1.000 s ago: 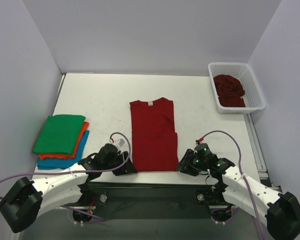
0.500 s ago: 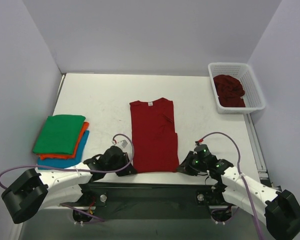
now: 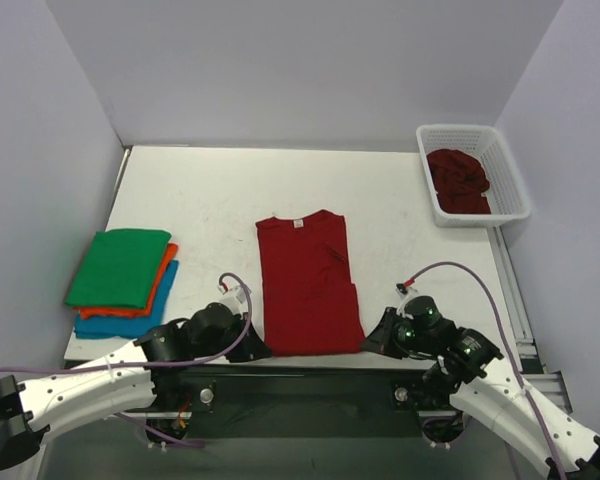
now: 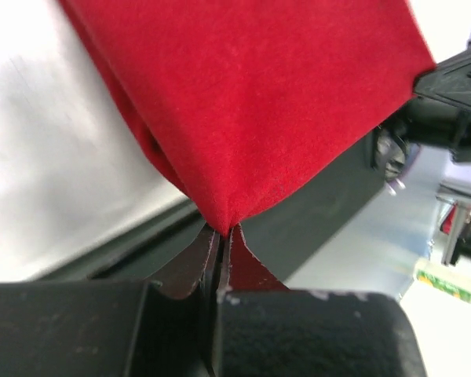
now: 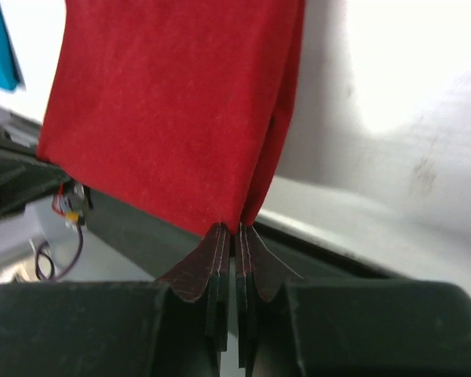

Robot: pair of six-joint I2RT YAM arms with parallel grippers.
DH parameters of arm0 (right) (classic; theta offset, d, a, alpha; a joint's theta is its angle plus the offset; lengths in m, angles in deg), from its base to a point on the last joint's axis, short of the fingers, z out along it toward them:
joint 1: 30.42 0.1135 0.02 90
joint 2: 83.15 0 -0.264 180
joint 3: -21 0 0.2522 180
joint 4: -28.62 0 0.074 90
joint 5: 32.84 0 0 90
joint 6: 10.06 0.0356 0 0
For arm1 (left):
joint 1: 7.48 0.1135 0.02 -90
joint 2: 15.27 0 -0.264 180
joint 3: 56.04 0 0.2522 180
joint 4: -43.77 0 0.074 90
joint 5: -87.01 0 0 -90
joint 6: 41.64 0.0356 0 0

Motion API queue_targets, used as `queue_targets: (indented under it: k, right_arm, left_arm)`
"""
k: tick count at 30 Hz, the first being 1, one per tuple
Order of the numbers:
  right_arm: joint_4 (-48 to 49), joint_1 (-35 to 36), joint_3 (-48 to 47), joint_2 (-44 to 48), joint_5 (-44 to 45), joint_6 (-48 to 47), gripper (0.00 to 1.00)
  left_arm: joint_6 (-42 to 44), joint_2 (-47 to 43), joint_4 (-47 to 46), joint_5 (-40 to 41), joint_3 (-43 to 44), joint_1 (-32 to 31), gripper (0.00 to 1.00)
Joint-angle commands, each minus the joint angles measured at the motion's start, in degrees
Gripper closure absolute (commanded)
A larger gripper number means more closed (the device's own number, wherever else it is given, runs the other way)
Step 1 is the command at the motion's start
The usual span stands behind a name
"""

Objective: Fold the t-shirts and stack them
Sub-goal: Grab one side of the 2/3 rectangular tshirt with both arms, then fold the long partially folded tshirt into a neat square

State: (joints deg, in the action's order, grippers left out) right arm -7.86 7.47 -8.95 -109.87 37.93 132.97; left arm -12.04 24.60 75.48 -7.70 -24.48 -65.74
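A dark red t-shirt (image 3: pixel 307 285), folded lengthwise with its white neck label at the far end, lies in the middle of the table, its hem at the near edge. My left gripper (image 3: pixel 253 349) is shut on the hem's left corner (image 4: pixel 220 222). My right gripper (image 3: pixel 372 345) is shut on the hem's right corner (image 5: pixel 237 222). Both corners are pinched between the fingertips, over the dark table edge. At the left a stack of folded t-shirts (image 3: pixel 123 280) lies green over orange over blue. More dark red t-shirts (image 3: pixel 458 180) are crumpled in the basket.
A white mesh basket (image 3: pixel 510 180) stands at the back right. The table's near edge carries the two arm bases on a dark rail (image 3: pixel 310 385). Grey walls close in the left, back and right sides.
Both grippers went from open to shut on the hem corners. Both arms drew back toward the near edge, and the red t-shirt slid toward me with them.
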Motion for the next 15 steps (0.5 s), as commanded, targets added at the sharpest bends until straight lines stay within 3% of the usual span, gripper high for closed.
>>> queue_targets:
  k: [1, 7, 11, 15]
  right_arm:
    - [-10.1, 3.7, -4.9, 2.5, 2.3, -1.3, 1.0]
    - [-13.0, 7.0, -14.2, -1.2, 10.2, -4.0, 1.0]
    - [-12.3, 6.9, -20.3, -9.0, 15.4, -7.4, 1.0]
    - [-11.3, 5.4, -27.5, -18.5, 19.0, -12.0, 1.0]
  left_arm:
    - [-1.8, -4.7, 9.0, 2.6, 4.5, -2.2, 1.0]
    - [-1.9, -7.2, 10.4, 4.3, 9.3, -2.3, 1.0]
    - [0.3, -0.4, 6.9, 6.0, 14.3, 0.1, 1.0]
    - [3.4, 7.0, 5.0, 1.4, 20.9, 5.9, 1.0]
